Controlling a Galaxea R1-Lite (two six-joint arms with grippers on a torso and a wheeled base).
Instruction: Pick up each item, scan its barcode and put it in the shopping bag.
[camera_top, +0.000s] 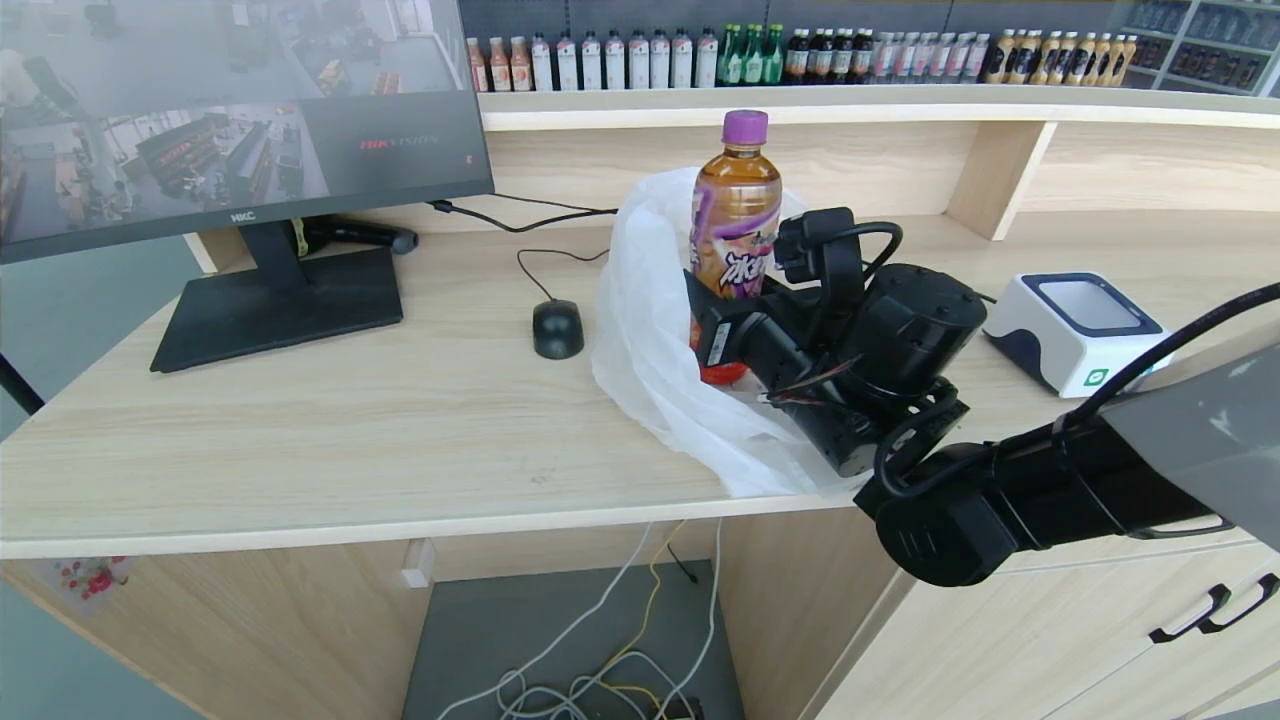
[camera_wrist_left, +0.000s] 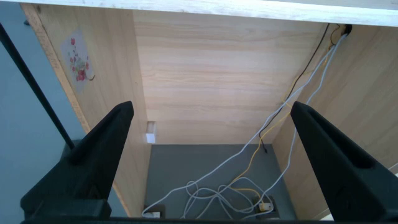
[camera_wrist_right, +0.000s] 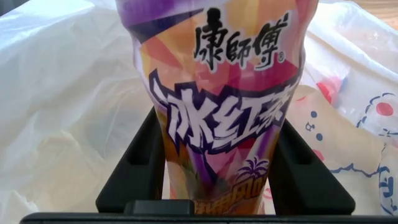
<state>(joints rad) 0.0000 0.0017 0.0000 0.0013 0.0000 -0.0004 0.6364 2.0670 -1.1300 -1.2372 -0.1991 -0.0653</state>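
A: The right gripper (camera_top: 722, 325) had the bottle (camera_top: 736, 200) clamped. Both fingers (camera_wrist_right: 140, 165) pressed on the lower label, and the purple cap stood upright well above them.
B: And the shopping bag (camera_top: 650, 320)?
A: White plastic, bunched around and just beyond the fingertips. The bottle's base sat at the bag's open mouth; whether it touched bottom, I couldn't tell.
B: The scanner (camera_top: 1075, 325)?
A: Back on the wrist side, well apart from those fingers, on the counter (camera_top: 300, 430).
B: The left gripper (camera_wrist_left: 217, 155)?
A: Fingers spread wide and empty, down below the counter edge, with loose cables (camera_wrist_left: 230, 186) lying on the floor past the tips
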